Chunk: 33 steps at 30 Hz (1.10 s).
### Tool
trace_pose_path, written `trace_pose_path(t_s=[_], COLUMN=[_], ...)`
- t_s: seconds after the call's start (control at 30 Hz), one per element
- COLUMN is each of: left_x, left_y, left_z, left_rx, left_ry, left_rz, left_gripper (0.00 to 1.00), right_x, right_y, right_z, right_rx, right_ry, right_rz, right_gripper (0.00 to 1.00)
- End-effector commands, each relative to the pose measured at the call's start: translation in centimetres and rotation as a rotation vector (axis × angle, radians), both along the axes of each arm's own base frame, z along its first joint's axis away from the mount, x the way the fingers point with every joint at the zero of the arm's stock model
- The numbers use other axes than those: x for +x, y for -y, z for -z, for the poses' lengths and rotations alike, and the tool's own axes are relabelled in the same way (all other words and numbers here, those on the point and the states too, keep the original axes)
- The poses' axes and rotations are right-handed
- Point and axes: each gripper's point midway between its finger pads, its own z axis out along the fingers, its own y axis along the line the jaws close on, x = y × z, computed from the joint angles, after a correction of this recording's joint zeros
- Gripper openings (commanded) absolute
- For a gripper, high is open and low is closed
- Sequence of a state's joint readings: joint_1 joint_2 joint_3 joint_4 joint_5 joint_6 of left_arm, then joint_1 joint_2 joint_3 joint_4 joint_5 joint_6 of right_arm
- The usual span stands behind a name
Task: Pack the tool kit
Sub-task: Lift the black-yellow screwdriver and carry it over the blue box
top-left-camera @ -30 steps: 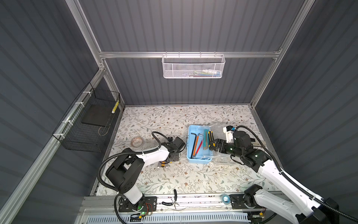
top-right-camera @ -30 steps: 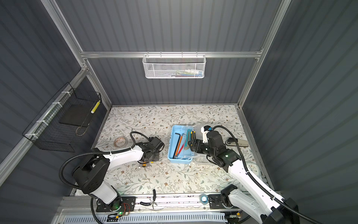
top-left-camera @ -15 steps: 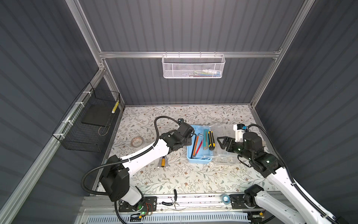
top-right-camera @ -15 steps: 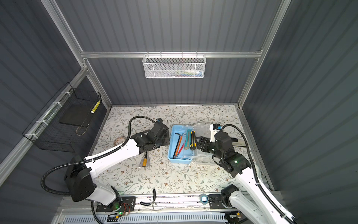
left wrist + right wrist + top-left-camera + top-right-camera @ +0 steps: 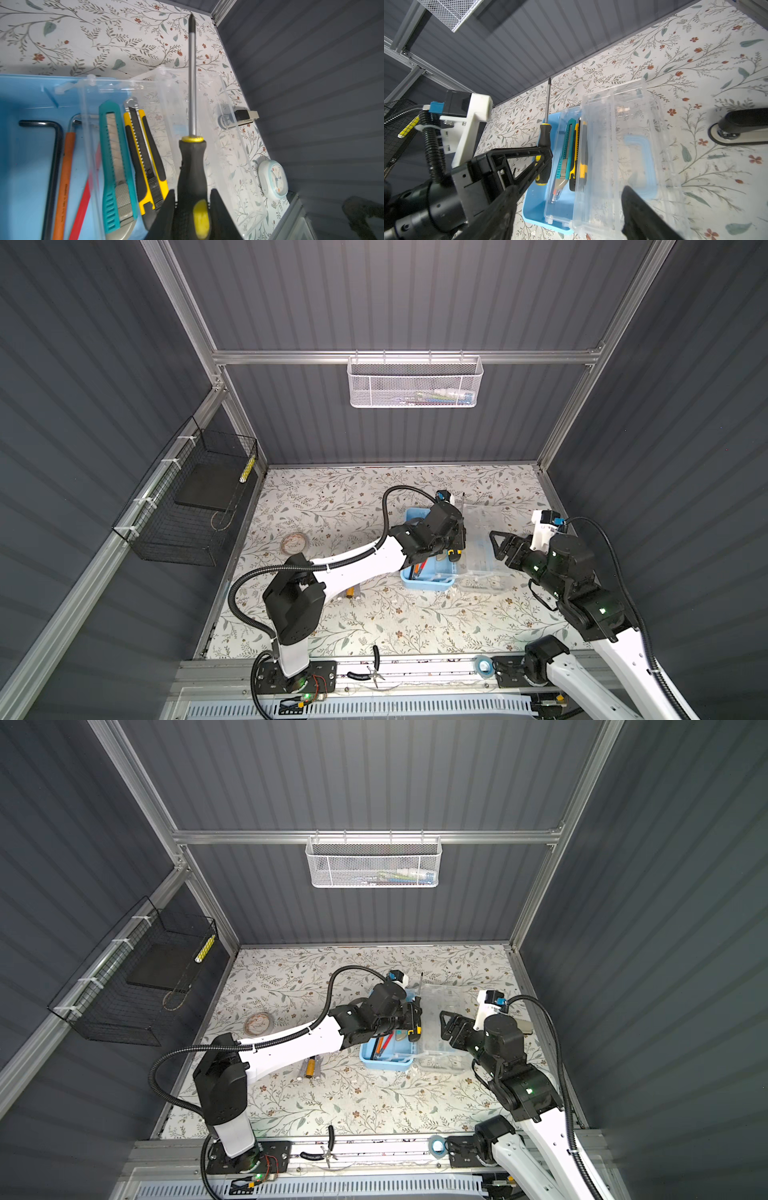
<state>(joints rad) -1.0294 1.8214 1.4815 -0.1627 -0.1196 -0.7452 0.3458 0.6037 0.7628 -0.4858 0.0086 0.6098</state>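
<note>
One risk: left gripper (image 5: 193, 196), clamped on the screwdriver (image 5: 192, 162), snags it on the clear lid (image 5: 612, 145); right gripper (image 5: 498, 547) gapes empty.

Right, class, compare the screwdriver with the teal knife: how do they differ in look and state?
The screwdriver is clamped in the left gripper; the teal knife lies loose in the blue box. The screwdriver has a rounded black-and-yellow handle and a bare metal shaft; the teal knife is flat and teal-cased. Both are slim and point roughly the same way.
</note>
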Motion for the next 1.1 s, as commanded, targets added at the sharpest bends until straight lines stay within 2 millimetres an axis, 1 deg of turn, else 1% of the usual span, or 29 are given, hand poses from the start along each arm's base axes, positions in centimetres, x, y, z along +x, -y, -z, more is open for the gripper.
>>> trace_pose_path(t_s=[0.0, 0.17, 0.27, 0.37, 0.47, 0.57, 0.67, 0.7, 0.9, 1.07], left_x=[-0.4, -1.0, -1.2, -1.3, -1.3, -1.5, -1.9, -1.9, -2.0, -2.0], left_y=[2.4, 4.1, 4.8, 5.4, 5.6, 6.1, 6.6, 6.7, 6.9, 7.1], left_z=[-2.4, -0.8, 0.5, 1.7, 2.3, 3.1, 4.0, 4.2, 4.1, 4.0], left_rx=[-0.092, -0.101, -0.106, -0.108, -0.107, -0.099, -0.095, -0.093, -0.086, -0.088], left_ry=[0.008, -0.027, -0.06, -0.089, -0.104, -0.121, -0.138, -0.141, -0.132, -0.127], left_rz=[0.035, 0.054, 0.062, 0.064, 0.064, 0.076, 0.088, 0.089, 0.097, 0.105], left_gripper=[0.0, 0.0, 0.0, 0.0, 0.01, 0.09, 0.24, 0.27, 0.36, 0.37], right_x=[-0.3, -0.4, -0.5, -0.5, -0.6, -0.6, -0.5, -0.5, -0.5, -0.4], right_y=[0.5, 0.4, 0.3, 0.3, 0.3, 0.3, 0.3, 0.2, 0.1, 0.1], right_z=[0.9, 1.2, 1.5, 1.8, 1.8, 2.0, 2.2, 2.3, 2.1, 1.7], right_rx=[-0.011, -0.009, -0.006, -0.005, -0.006, -0.006, -0.004, -0.003, -0.004, -0.011], right_ry=[-0.022, -0.026, -0.034, -0.039, -0.038, -0.043, -0.045, -0.046, -0.043, -0.032], right_rz=[0.018, 0.011, 0.005, 0.004, 0.005, 0.004, 0.002, 0.001, -0.006, -0.008], right_gripper=[0.79, 0.79, 0.79, 0.8, 0.79, 0.8, 0.8, 0.8, 0.79, 0.8])
